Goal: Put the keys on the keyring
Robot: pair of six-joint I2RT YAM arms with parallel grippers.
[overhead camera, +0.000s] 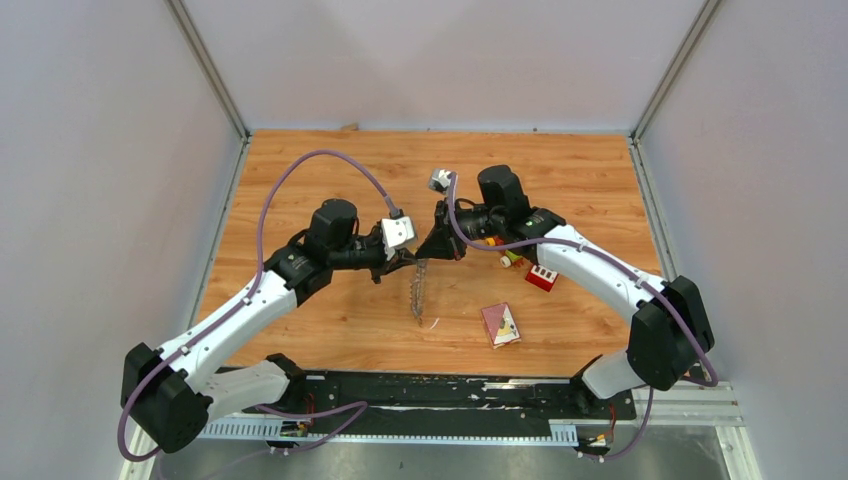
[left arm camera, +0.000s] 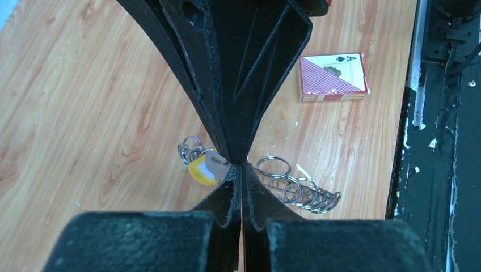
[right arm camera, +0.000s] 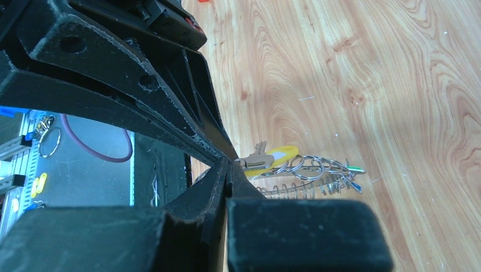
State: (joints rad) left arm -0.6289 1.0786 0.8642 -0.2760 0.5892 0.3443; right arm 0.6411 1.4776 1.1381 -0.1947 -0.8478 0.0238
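Observation:
My left gripper [overhead camera: 408,260] and right gripper [overhead camera: 437,252] meet tip to tip above the middle of the table. Both are shut. The keyring [overhead camera: 419,292], a string of silver wire rings, hangs down from where they meet. In the left wrist view my left gripper [left arm camera: 243,170] pinches the keyring [left arm camera: 295,190] at its top. A yellow-headed key [left arm camera: 203,169] sits right beside the tips. In the right wrist view my right gripper [right arm camera: 230,167] closes at the silver end of that key [right arm camera: 272,157]. The rings [right arm camera: 312,167] trail off with small green and blue tags.
A red playing-card box [overhead camera: 501,324] lies near the front, also in the left wrist view [left arm camera: 333,76]. A red block with white buttons [overhead camera: 541,277] and a yellow-red-green toy [overhead camera: 505,255] lie under the right arm. A black rail [overhead camera: 450,390] runs along the front edge.

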